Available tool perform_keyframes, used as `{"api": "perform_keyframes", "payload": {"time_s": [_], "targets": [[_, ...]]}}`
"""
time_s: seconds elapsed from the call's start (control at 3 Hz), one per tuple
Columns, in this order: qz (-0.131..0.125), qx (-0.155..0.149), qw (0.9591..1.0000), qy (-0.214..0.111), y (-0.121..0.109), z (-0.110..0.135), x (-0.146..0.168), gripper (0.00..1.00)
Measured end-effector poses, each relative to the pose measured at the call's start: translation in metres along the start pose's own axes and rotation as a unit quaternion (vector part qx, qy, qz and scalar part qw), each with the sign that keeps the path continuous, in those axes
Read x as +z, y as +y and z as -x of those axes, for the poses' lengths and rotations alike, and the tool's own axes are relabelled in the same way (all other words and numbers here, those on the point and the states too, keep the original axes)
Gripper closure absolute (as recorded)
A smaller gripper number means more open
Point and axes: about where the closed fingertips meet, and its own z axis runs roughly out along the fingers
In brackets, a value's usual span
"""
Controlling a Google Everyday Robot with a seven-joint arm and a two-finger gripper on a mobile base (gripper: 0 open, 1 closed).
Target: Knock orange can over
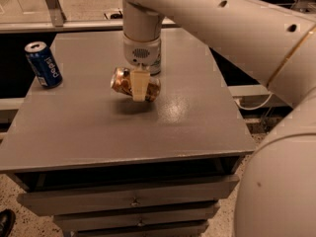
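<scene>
The orange can lies on its side, silver top to the left, just above the grey table, with its shadow under it. My gripper comes straight down from the white wrist and is shut on the can. One tan finger crosses the can's front; the other is hidden behind it. The gripper and can are over the middle of the tabletop.
A blue Pepsi can stands upright at the table's left edge. A silver-white can stands behind my wrist, mostly hidden. My large white arm fills the right side. Drawers sit below the tabletop.
</scene>
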Motion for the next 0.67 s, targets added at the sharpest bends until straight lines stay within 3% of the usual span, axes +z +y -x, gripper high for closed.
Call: {"api": "perform_keyframes", "payload": {"time_s": [0.33, 0.67], "targets": [[0.025, -0.013, 0.9979, 0.058, 0.004, -0.012, 0.016, 0.8], [0.039, -0.02, 0.9958, 0.081, 0.008, -0.015, 0.03, 0.51]]}}
